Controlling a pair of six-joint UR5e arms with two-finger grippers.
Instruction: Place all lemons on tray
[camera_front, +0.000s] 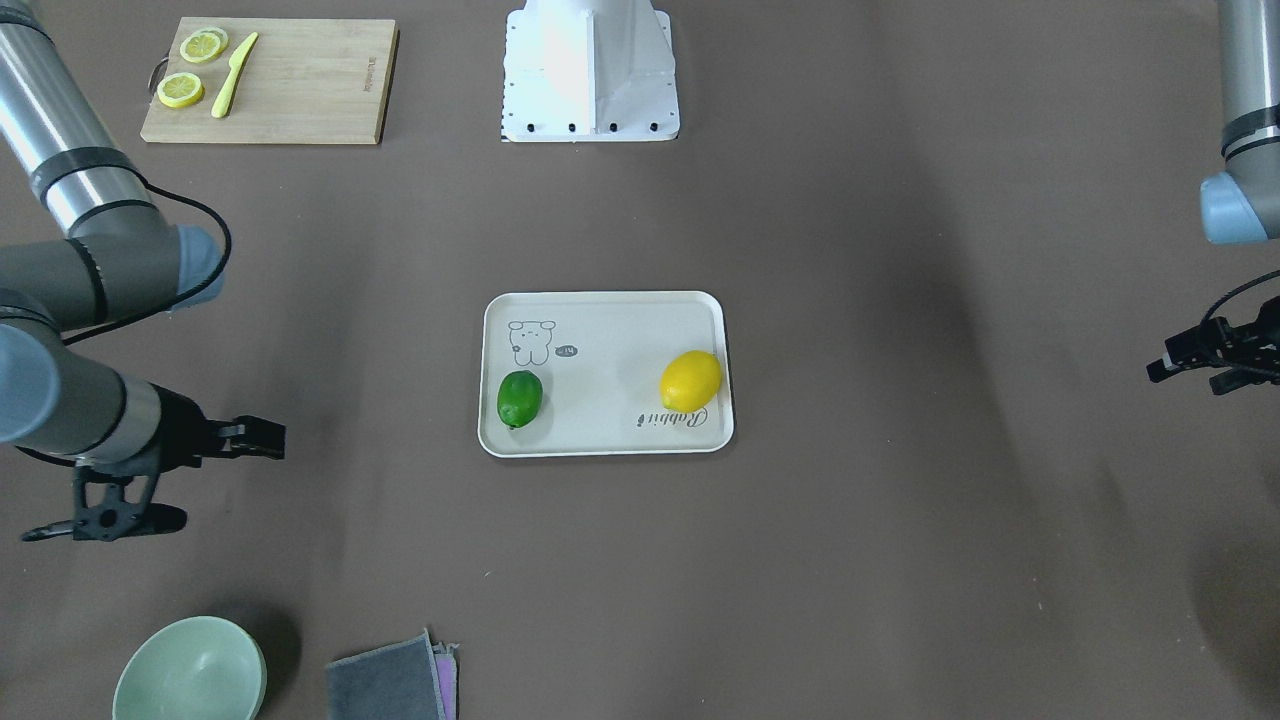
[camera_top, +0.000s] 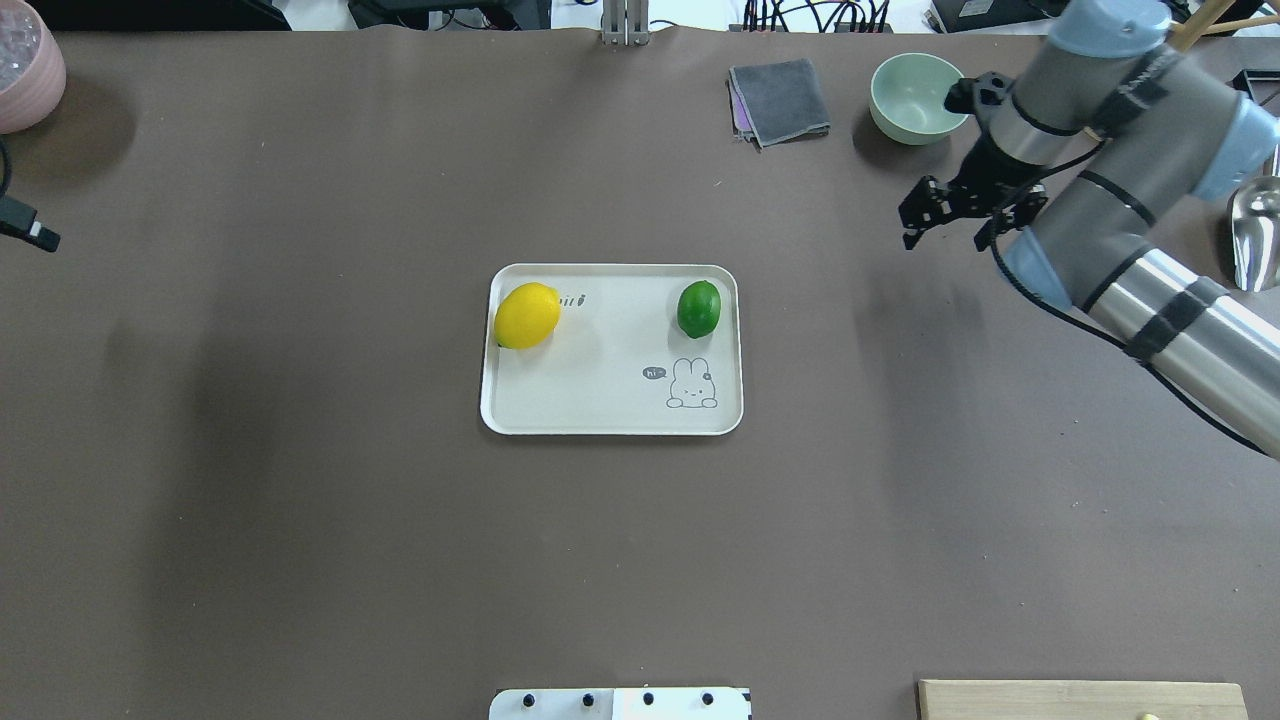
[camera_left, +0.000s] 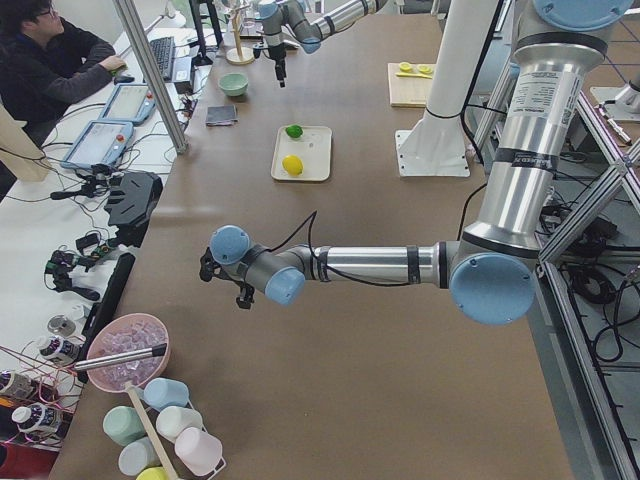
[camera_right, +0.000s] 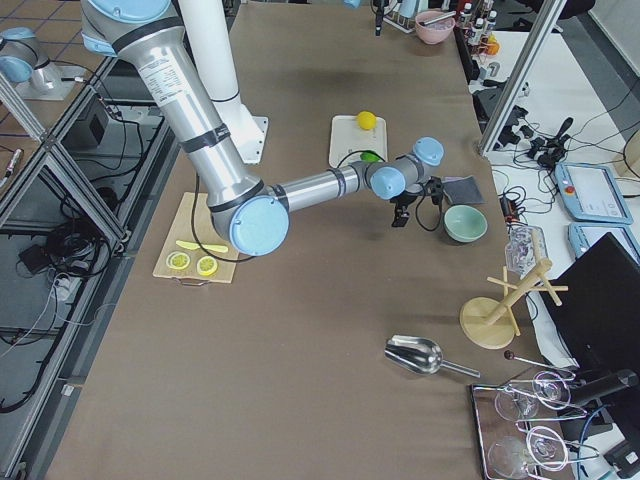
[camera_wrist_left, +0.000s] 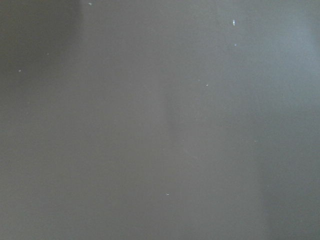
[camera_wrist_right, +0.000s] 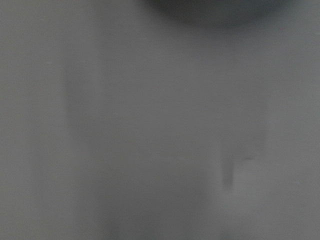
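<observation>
The off-white tray (camera_front: 600, 340) lies at the table's middle, also in the overhead view (camera_top: 600, 395). The yellow lemon (camera_front: 691, 380) (camera_top: 527, 315) rests on it near the "Rabbit" script. The dark green lemon (camera_front: 520, 398) (camera_top: 699, 308) rests on it at the other end, beside the cartoon drawing. My right gripper (camera_top: 943, 238) (camera_front: 275, 440) is open and empty, well to the tray's side near the green bowl. My left gripper (camera_front: 1180, 378) looks open and empty, far off at the opposite table side. Both wrist views show only bare table.
A wooden cutting board (camera_front: 300, 80) with lemon slices and a yellow knife lies near the robot base (camera_front: 590, 70). A green bowl (camera_top: 915, 95) and a grey cloth (camera_top: 780, 100) sit at the far edge. A pink bowl (camera_top: 25, 65) and a metal scoop (camera_top: 1255, 230) stand at the sides.
</observation>
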